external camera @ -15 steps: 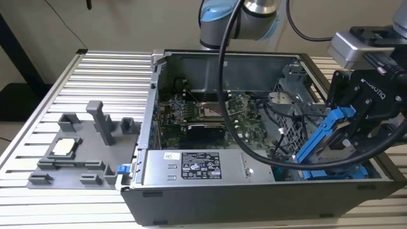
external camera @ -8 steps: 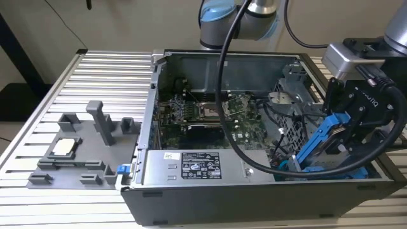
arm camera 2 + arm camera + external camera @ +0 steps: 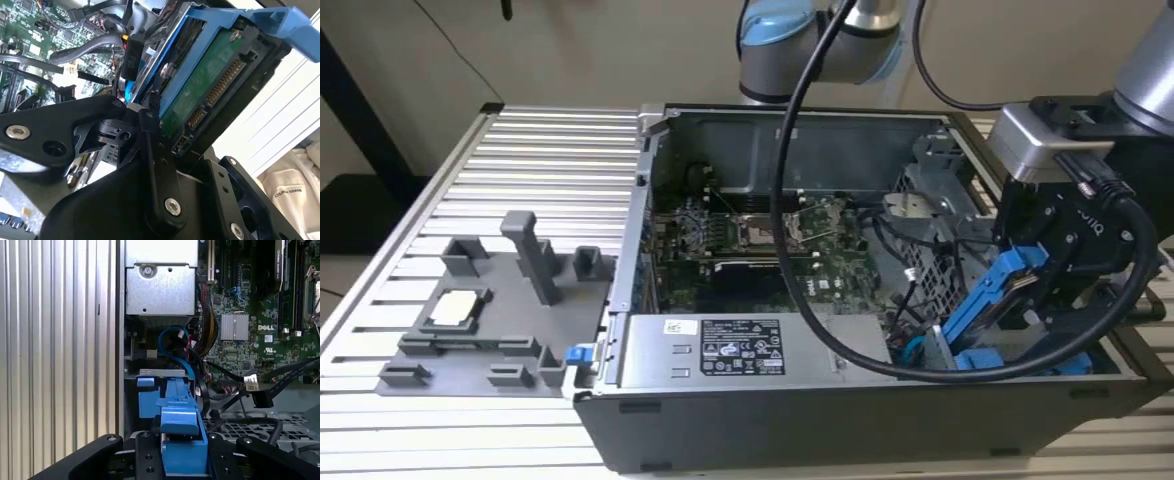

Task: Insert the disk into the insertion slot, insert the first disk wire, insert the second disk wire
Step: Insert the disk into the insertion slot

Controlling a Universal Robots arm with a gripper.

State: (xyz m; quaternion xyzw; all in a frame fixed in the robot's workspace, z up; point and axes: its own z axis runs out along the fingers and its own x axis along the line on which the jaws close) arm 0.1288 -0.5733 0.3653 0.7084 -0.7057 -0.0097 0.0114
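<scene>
The disk [image 3: 998,298], a flat drive in a bright blue carrier, hangs tilted over the front corner of the open computer case at the exterior view's right. My gripper [image 3: 1030,285] is shut on it. In the first wrist view the blue carrier [image 3: 181,427] sits between my black fingers [image 3: 146,456]. Just beyond it lies the insertion slot [image 3: 146,399], which has blue tabs. The second wrist view shows the disk's green circuit board and connector [image 3: 212,85], with a finger [image 3: 150,135] pressed on its edge. A loose black wire plug [image 3: 261,396] lies beside the slot.
The motherboard [image 3: 761,240] fills the case floor, and a grey labelled power-supply box [image 3: 727,352] sits along the front. A perforated metal cage [image 3: 250,432] adjoins the slot. A blue cable [image 3: 172,340] loops near the bay. A grey fixture plate [image 3: 494,320] lies on the ribbed table [image 3: 547,150].
</scene>
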